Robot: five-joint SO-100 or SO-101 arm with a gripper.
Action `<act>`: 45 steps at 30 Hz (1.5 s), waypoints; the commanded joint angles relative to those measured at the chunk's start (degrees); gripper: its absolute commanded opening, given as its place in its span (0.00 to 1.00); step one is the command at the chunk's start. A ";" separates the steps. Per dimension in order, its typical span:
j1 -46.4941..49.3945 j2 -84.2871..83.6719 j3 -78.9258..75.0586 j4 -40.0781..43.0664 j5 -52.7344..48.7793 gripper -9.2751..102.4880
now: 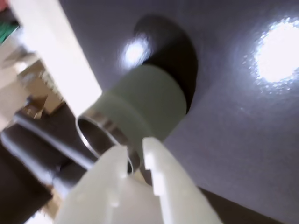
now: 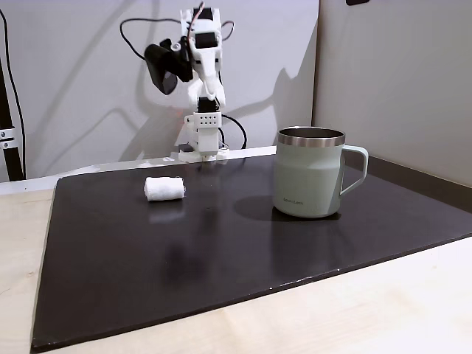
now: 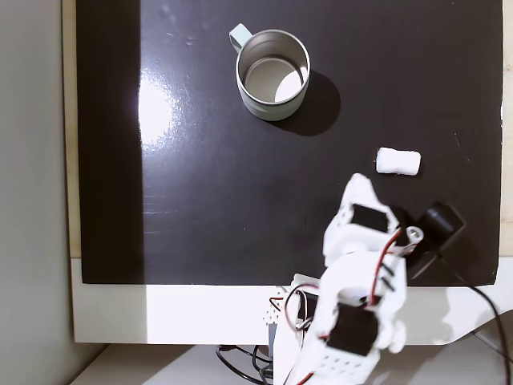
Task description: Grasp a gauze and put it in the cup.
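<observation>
Your gauze (image 2: 164, 189) lies on its side on the dark mat (image 2: 221, 258), well apart from the cup (image 2: 308, 177). In a fixed view from the front, its long axis runs left to right, roughly parallel to the mat's far edge, with the roll sitting left of the cup and a little farther back. In a fixed view from above, the gauze (image 3: 397, 161) again lies with its long axis running nearly left to right, tilted slightly down toward the right, and it rests to the right of and below the cup (image 3: 272, 74).

The cup stands upright. Its open mouth shows the bare steel rim, and its handle points to the upper left in the view from above, to the right in the front view.

Your arm (image 2: 203, 81) is reaching out over the mat, its gripper held well above it, touching neither thing. In the wrist view, the gripper (image 1: 135, 156) shows two white fingers (image 1: 161, 163) with a narrow gap between the tips and nothing held there. Beyond them you see the cup (image 1: 145, 102), blurred and tilted by the camera's angle, its rim near the fingertips in the picture.
</observation>
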 commanded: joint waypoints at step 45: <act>16.70 -71.98 -36.83 7.21 -2.72 0.36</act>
